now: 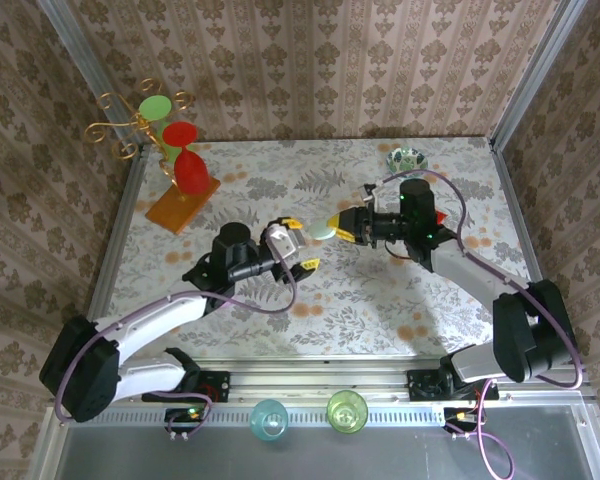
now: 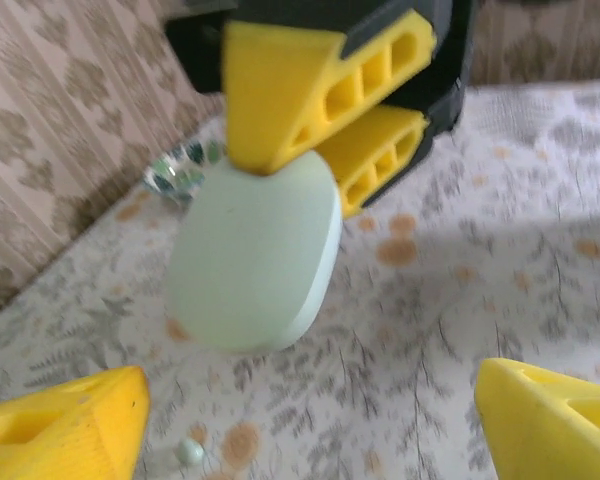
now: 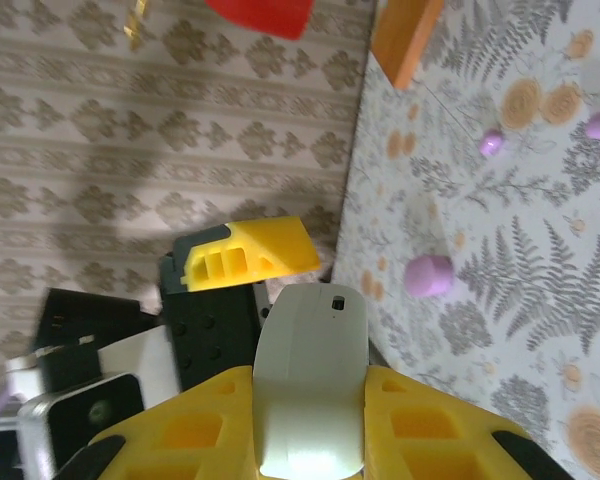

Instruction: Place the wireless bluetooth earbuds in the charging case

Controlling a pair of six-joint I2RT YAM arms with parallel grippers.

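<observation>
My right gripper (image 1: 338, 226) is shut on the pale green pebble-shaped charging case (image 1: 323, 229), held above the middle of the table. In the right wrist view the case (image 3: 315, 340) is closed and sits between my yellow fingers (image 3: 195, 430), with the right gripper (image 3: 312, 390) clamped on its lower half. My left gripper (image 1: 300, 244) stands open just left of the case, one jaw on each side and not touching it. From the left wrist the case (image 2: 255, 255) hangs ahead of my open left gripper (image 2: 310, 430). A tiny pale earbud (image 2: 189, 451) lies on the table. Lilac earbuds (image 3: 428, 276) (image 3: 492, 143) lie further off.
A gold wire stand with red and green goblets stands at the back left on an orange-brown wooden base. A glass dish (image 1: 405, 158) sits at the back right. Two cups (image 1: 269, 418) (image 1: 346, 410) stand on the front rail. Papered walls close three sides.
</observation>
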